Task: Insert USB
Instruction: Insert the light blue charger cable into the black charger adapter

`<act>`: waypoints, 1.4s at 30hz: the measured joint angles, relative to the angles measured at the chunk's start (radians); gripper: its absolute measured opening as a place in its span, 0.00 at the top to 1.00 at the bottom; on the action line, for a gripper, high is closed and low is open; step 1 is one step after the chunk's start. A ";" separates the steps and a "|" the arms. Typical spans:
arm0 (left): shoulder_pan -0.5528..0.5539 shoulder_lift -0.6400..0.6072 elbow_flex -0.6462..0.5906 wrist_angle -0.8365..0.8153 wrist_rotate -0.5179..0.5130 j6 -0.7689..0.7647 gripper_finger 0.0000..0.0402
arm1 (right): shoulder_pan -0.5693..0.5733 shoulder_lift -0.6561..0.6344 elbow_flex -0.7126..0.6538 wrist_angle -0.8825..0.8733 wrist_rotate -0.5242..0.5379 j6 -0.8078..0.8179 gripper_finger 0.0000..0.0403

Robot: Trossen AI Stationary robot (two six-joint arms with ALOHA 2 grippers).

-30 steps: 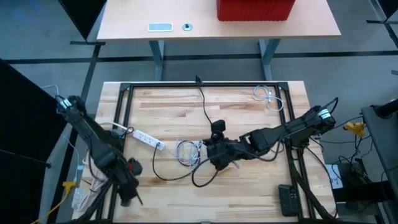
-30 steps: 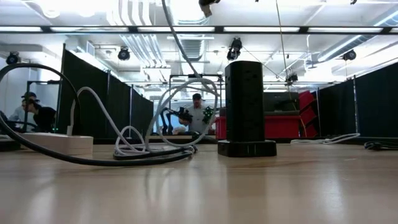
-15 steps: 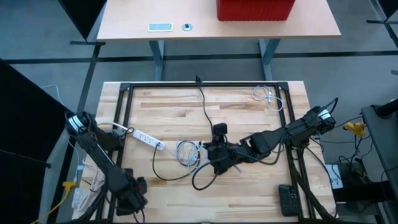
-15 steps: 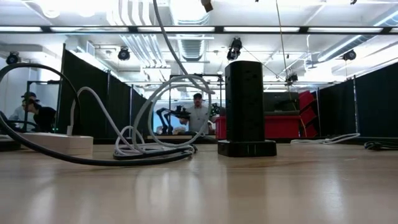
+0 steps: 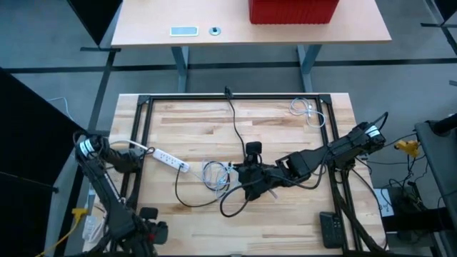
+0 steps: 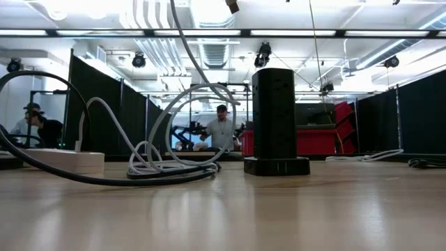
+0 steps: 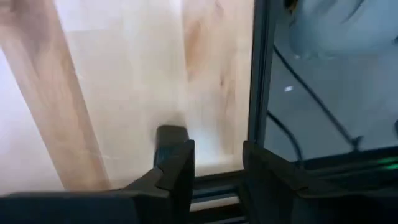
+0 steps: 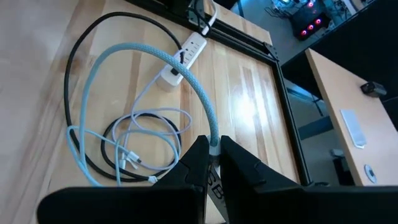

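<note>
My right gripper (image 5: pixel 249 178) hovers at mid-table, just near of the black tower power strip (image 5: pixel 252 150) (image 6: pixel 273 118). It is shut on the plug end of a light-blue braided USB cable (image 8: pixel 186 81), which arcs away from its fingertips (image 8: pixel 200 155). The cable's loop (image 6: pixel 198 104) shows in the low view beside the tower. My left gripper (image 5: pixel 146 234) (image 7: pixel 217 168) is at the table's near-left corner, pointing down, open with nothing between its fingers. My right gripper pinches the USB cable's plug end (image 8: pixel 214 148) between its two fingers. They slant down toward the table's left and lie along the cable. The plug is lifted clear. The cable arcs up out of the fingertips and drops slack to the table (image 8: pixel 81 155).
A white power strip (image 5: pixel 170 160) (image 8: pixel 186 53) lies left of centre, with a coil of thin white cables (image 5: pixel 214 173) and a black cable (image 5: pixel 196 201) beside it. A black frame (image 5: pixel 235 98) rings the table. A remote (image 5: pixel 330 230) lies near right. People show behind the table.
My left gripper has travelled toward the table's near edge into the near-left corner, sinking a little and rolling about its own axis. My right gripper has kept its place and rolled slightly; the blue cable's loop has swung a little toward the table's left.
</note>
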 joint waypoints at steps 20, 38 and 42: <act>-0.025 0.018 -0.156 0.031 0.088 -0.074 0.27 | 0.000 0.000 0.000 0.000 -0.013 0.018 0.97; -0.032 0.018 -0.248 0.209 0.018 -0.099 0.31 | 0.000 0.000 0.000 -0.004 -0.039 0.041 0.97; -0.038 0.018 -0.249 0.185 0.007 -0.109 0.31 | 0.000 0.000 0.000 -0.005 -0.039 0.041 0.97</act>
